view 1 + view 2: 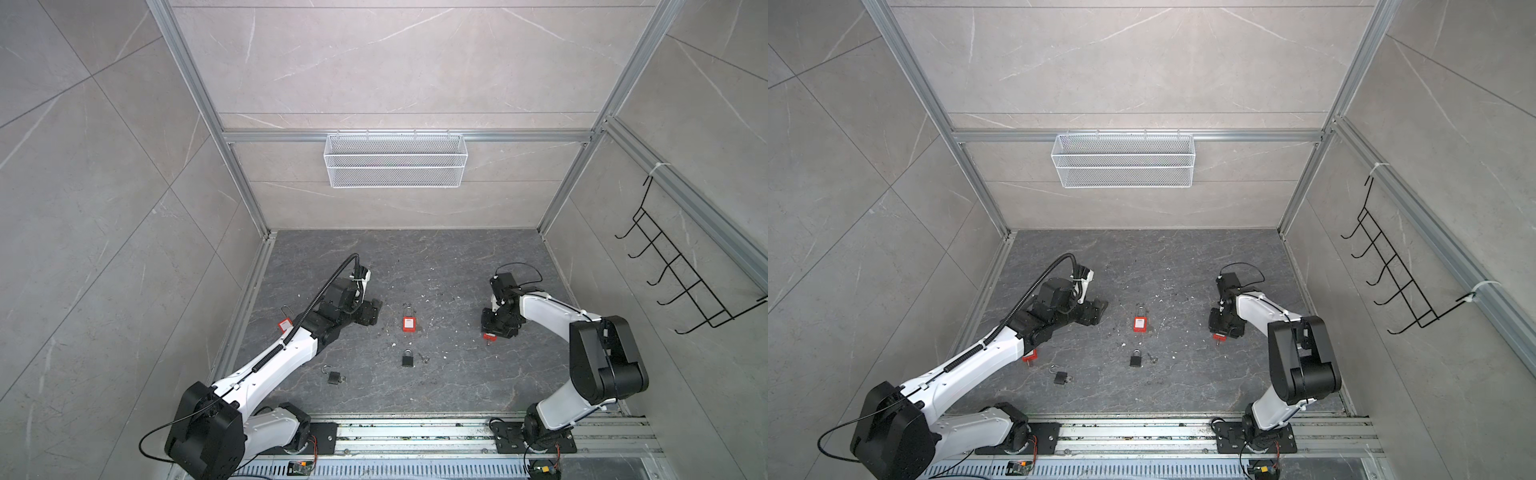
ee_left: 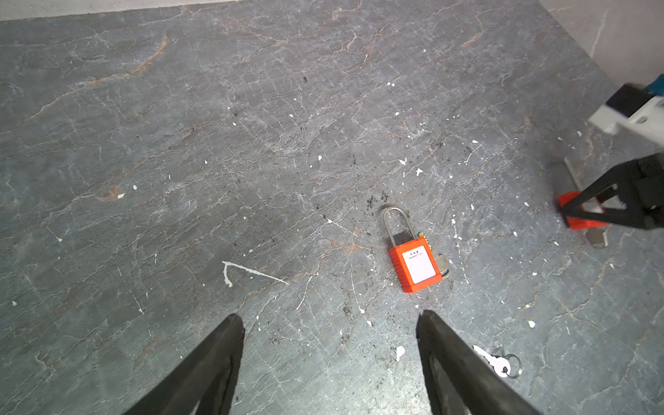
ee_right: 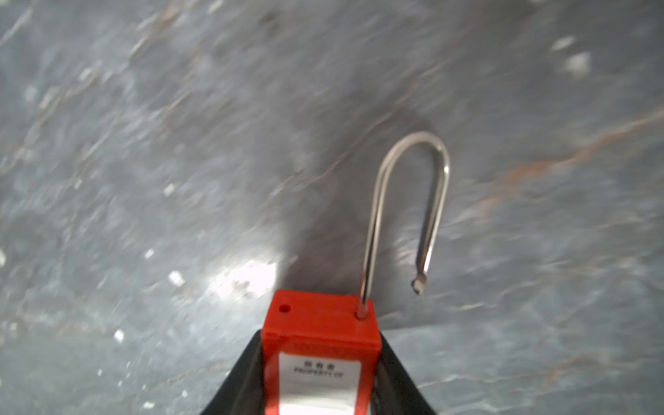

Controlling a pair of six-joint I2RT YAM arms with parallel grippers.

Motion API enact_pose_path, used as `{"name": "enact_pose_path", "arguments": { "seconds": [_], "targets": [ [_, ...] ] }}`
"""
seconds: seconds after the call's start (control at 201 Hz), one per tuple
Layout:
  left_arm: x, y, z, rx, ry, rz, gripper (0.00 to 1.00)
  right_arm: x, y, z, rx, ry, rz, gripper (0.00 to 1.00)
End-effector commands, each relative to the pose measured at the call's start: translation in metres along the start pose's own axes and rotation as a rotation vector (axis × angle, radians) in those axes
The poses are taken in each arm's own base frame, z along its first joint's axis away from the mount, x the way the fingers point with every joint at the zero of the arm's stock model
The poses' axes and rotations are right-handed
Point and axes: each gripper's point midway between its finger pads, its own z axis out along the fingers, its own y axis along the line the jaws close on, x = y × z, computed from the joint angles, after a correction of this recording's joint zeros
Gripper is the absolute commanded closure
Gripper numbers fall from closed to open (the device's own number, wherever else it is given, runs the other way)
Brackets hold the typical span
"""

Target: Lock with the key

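My right gripper [image 3: 321, 339] is shut on the body of a red padlock [image 3: 321, 323], low over the floor, whose steel shackle [image 3: 413, 179] stands open with its free end out of the body. Both top views show this pair at the right [image 1: 490, 334] [image 1: 1220, 336]. A small silver key [image 2: 497, 363] on a ring lies on the floor beside one finger of my left gripper [image 2: 330, 316]. That gripper is open with nothing between its fingers, left of centre in a top view [image 1: 372, 311]. A second red padlock [image 2: 415, 266] [image 1: 409, 322] lies flat ahead of it, shackle shut.
A black padlock [image 1: 408, 358] lies near the middle of the dark stone floor [image 1: 457, 257]. Another black padlock [image 1: 333, 376], shackle open, lies front left. A third red padlock [image 1: 284, 322] sits partly under my left arm. A white wire basket [image 1: 395, 160] hangs on the back wall.
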Motion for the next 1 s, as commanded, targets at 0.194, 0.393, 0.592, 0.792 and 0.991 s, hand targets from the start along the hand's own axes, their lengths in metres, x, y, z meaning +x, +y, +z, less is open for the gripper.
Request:
{"name": "enact_pose_path", "arguments": {
  "seconds": [0.194,0.393,0.592,0.792,0.991],
  "targets": [
    [0.011,-0.005,-0.018,0.039,-0.001,-0.049,0.23,0.041,0.040,0.000,0.017,0.050,-0.226,0.60],
    [0.018,-0.006,-0.025,0.055,0.000,-0.074,0.23,0.055,0.050,-0.003,0.077,0.051,-0.300,0.55],
    [0.021,-0.010,-0.025,0.079,0.012,-0.093,0.24,0.053,0.040,-0.015,0.165,-0.006,-0.230,0.40],
    [0.020,-0.013,-0.026,0.092,0.015,-0.095,0.24,0.059,0.038,-0.021,0.168,-0.003,-0.149,0.39],
    [0.023,-0.014,-0.027,0.096,0.024,-0.097,0.24,0.065,0.048,-0.010,0.147,0.018,-0.171,0.43]
  ]
}}
